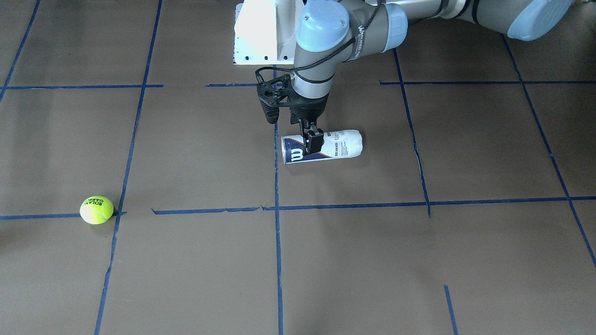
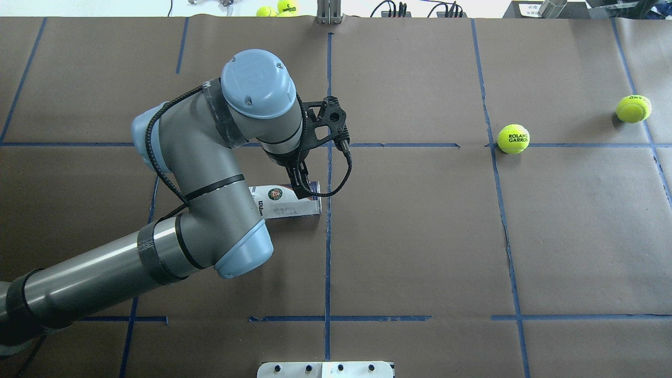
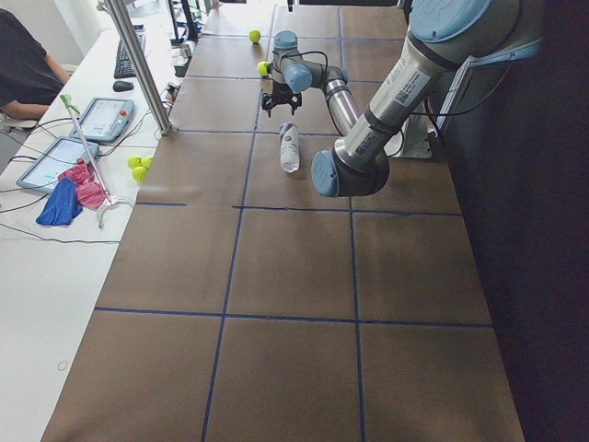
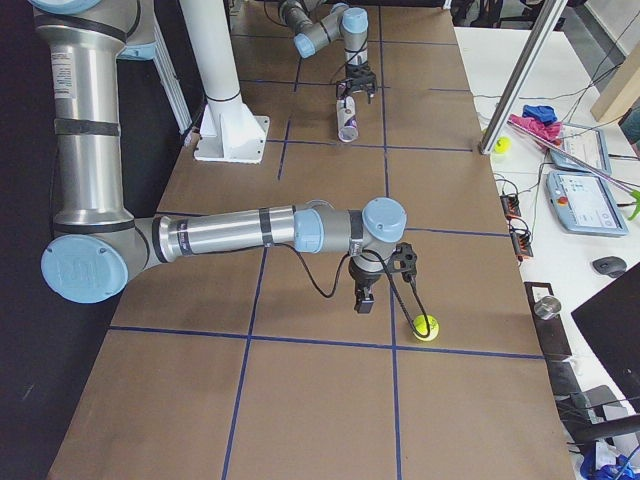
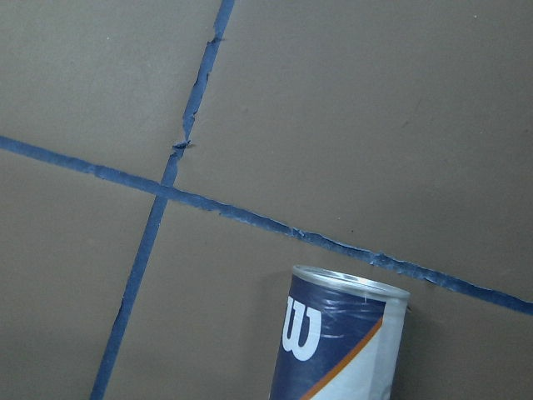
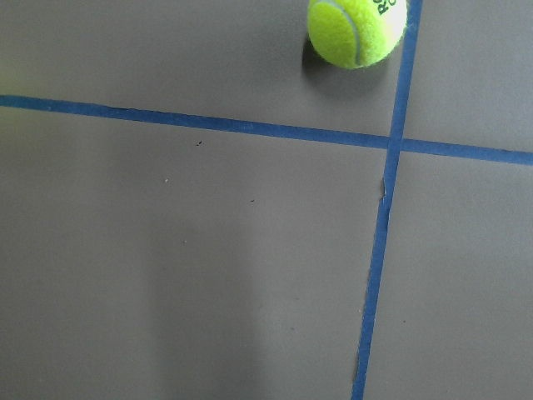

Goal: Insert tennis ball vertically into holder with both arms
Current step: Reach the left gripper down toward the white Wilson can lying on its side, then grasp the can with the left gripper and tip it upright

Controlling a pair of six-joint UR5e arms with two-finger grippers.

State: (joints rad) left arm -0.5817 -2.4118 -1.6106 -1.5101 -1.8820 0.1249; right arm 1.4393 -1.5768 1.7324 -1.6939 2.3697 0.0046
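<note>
The holder (image 1: pixel 337 145) lies on its side near the table's middle, its open end toward the robot's right. It also shows in the overhead view (image 2: pixel 283 206) and the left wrist view (image 5: pixel 341 342). My left gripper (image 1: pixel 313 145) is well above the holder's open end, jaws spread. The tennis ball (image 1: pixel 96 210) rests on a blue tape line far to the robot's right (image 2: pixel 513 138). My right gripper (image 4: pixel 365 300) shows in the exterior right view, just short of the ball (image 4: pixel 427 327); I cannot tell whether it is open. The ball sits at the top of the right wrist view (image 6: pixel 358 32).
A second tennis ball (image 2: pixel 633 108) lies further right near the table's edge. More balls (image 2: pixel 277 8) sit beyond the far edge. The white pedestal base (image 1: pixel 263 35) stands at the robot's side. A pole (image 4: pixel 515 80) and tablets stand on the operators' bench.
</note>
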